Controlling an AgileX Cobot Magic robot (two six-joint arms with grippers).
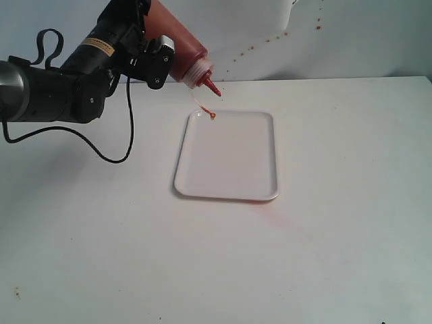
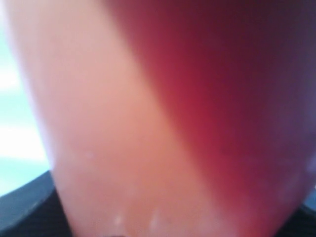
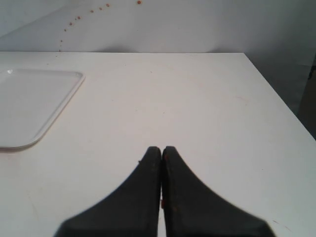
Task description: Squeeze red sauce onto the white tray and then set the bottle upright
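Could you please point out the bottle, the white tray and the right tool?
bottle [image 1: 178, 40], exterior view, on its red-brown body.
white tray [image 1: 229, 156], exterior view, on its bare middle.
right tool [image 3: 161, 150], right wrist view, between its shut tips.

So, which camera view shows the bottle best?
The exterior view: the bottle shows, tilted nozzle-down over the white tray. The left wrist view gives only its blurred wall; the right wrist view misses it.
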